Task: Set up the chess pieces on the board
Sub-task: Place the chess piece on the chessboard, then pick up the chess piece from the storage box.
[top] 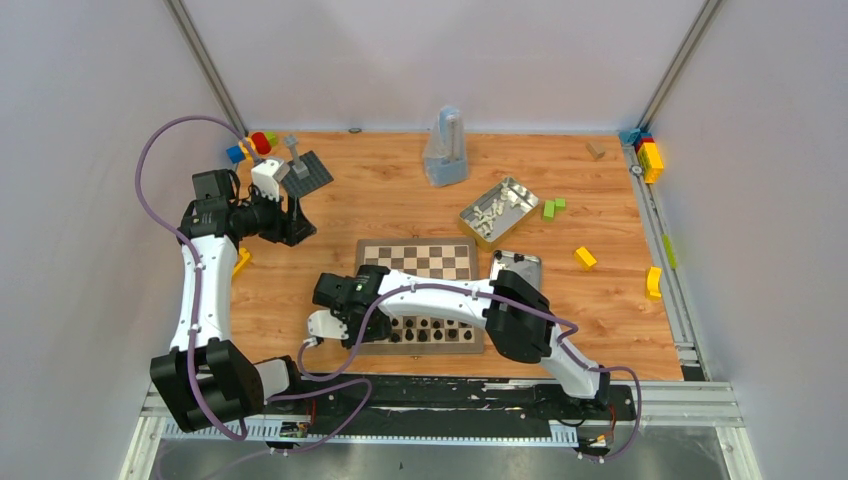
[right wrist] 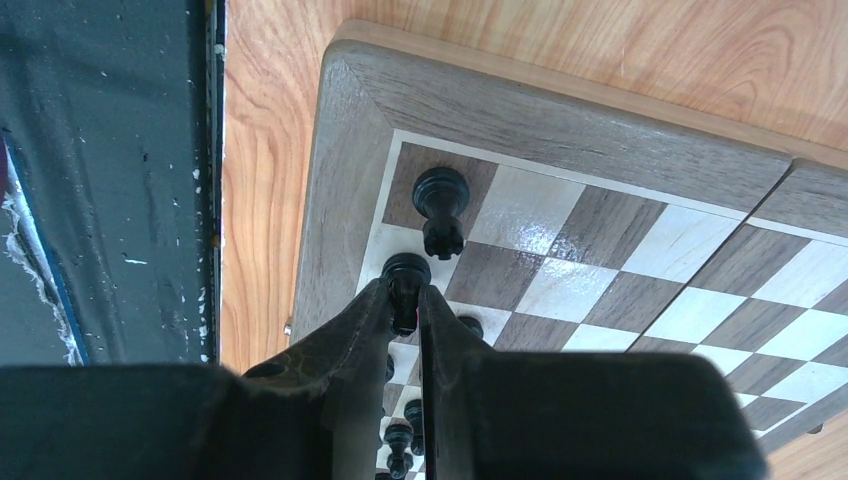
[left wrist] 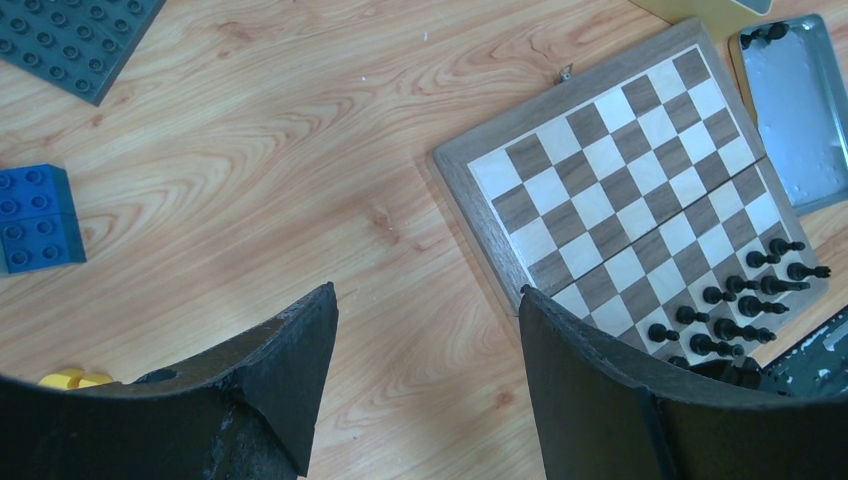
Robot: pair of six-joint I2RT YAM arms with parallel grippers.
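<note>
The board lies at mid table, with black chess pieces in its two near rows. My right gripper is over the board's near left corner and shut on a black chess piece, held upright just above a cream square. Another black piece stands on the corner square of the board. My left gripper is open and empty over bare wood, left of the board. White chess pieces lie in a metal tin at the back right.
A second, shallow tin sits by the board's right edge. A dark grey studded plate and coloured blocks are at the back left. Green and yellow blocks lie at right. A clear container stands at the back.
</note>
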